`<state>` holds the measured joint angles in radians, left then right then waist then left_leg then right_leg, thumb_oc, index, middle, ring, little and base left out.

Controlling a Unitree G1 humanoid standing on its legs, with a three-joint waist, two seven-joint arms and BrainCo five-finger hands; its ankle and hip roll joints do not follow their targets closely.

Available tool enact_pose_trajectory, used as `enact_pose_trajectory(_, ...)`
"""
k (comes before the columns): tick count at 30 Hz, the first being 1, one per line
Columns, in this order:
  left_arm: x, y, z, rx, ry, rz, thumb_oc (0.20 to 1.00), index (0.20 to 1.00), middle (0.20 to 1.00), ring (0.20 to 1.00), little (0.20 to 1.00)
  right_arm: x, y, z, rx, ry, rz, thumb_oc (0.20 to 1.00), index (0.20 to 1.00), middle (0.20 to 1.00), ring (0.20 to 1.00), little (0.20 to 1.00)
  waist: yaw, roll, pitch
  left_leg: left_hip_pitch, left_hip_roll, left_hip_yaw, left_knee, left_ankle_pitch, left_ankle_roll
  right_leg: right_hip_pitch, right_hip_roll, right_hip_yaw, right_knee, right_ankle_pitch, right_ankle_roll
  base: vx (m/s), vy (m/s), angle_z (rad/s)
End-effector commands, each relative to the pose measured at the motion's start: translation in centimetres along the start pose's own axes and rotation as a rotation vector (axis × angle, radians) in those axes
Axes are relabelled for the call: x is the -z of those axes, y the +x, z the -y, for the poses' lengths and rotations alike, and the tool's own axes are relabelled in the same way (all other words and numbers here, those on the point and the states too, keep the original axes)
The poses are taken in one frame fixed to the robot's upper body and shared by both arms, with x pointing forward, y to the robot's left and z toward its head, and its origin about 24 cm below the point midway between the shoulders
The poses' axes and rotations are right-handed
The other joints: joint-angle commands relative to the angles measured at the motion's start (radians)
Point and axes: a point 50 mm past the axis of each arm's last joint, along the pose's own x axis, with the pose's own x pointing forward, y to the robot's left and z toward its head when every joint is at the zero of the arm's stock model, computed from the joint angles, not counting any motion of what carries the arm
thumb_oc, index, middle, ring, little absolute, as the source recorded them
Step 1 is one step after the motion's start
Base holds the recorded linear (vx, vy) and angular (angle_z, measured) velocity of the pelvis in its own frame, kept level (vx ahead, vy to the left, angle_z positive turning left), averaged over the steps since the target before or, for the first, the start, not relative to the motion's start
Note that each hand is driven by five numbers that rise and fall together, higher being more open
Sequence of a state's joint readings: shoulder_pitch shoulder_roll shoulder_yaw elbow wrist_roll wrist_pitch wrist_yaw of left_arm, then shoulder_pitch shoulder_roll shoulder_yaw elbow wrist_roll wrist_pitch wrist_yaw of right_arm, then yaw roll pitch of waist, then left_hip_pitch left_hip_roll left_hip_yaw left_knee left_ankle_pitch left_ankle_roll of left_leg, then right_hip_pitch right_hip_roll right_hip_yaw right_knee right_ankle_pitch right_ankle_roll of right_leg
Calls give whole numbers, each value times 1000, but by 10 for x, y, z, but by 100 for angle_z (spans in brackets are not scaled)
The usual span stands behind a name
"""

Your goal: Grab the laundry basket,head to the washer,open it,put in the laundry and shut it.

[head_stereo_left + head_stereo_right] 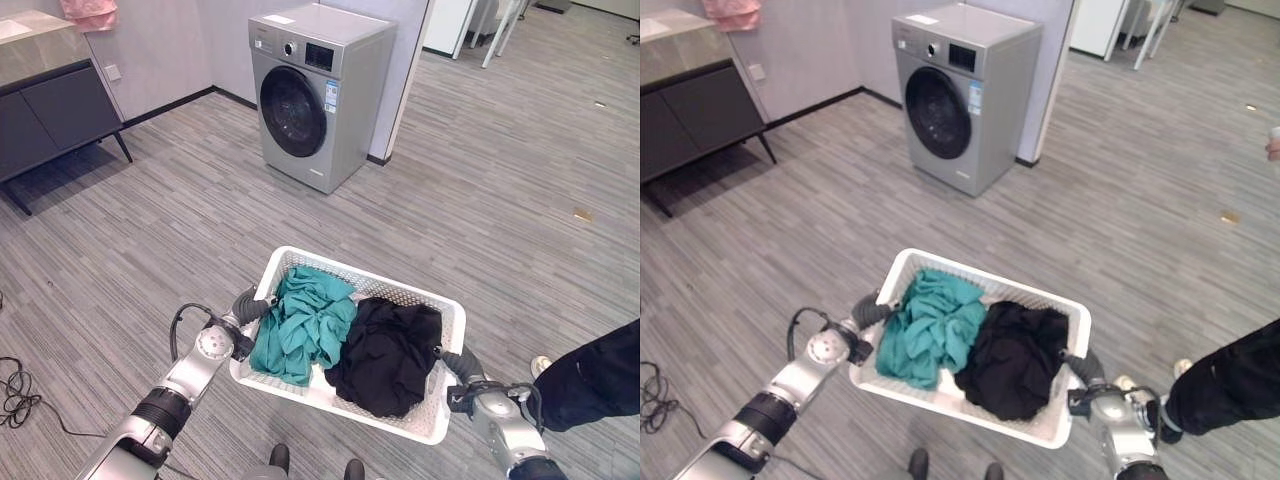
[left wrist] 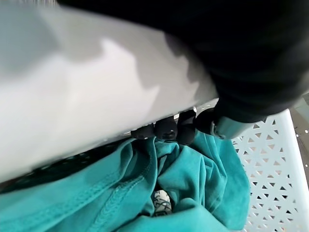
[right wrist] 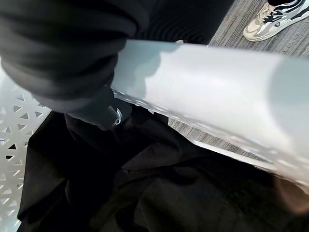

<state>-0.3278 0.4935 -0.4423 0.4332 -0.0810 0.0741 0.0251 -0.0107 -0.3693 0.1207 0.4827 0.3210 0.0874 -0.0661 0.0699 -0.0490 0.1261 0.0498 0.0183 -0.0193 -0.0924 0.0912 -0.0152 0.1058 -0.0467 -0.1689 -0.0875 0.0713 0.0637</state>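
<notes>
Both hands clamp the basket point(image 1: 436, 310) rim, left hand point(image 1: 250, 304) beside the teal cloth point(image 1: 305, 325), right hand point(image 1: 457, 363) beside the black cloth point(image 1: 388, 352), washer point(image 1: 315, 95) well ahead, door shut.

Grey plank floor point(image 1: 480, 190) bears the washer point(image 1: 312, 95).

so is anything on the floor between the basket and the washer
Nothing visible: bare floor lies between the white basket, held by the left hand and right hand, and the washer. Its door is shut.
</notes>
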Motion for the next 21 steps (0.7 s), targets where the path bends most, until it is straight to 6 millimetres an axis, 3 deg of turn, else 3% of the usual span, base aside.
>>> enact_pose_trajectory(1,-20,6,-45,-156,-25,94,200,200,200,200,200,-39,1,7,-33,113,220,200,200,200,200,200,22,4,-56,31,27,-23,5,-82,-1,-38,-56,-5,9,-17,65,0,0,0)
enact_pose_trajectory(9,-16,4,-45,-159,-27,80,200,200,200,200,200,-35,2,7,-34,120,204,200,200,200,200,200,24,4,-58,34,26,-27,5,-84,0,-36,-58,-11,13,-20,66,0,0,0)
enact_pose_trajectory(10,75,-50,36,-69,-281,-192,200,200,200,200,200,24,-1,4,10,-71,-42,200,200,200,200,200,-41,69,9,-32,-41,92,5,-116,28,-188,-103,-20,96,-5,59,0,0,0)
enact_pose_trajectory(21,80,-54,39,-61,-278,-214,200,200,200,200,200,24,-1,0,-4,-87,-36,200,200,200,200,200,-35,61,3,-18,-38,91,5,-121,27,-160,-103,-36,87,-10,61,29,-7,0)
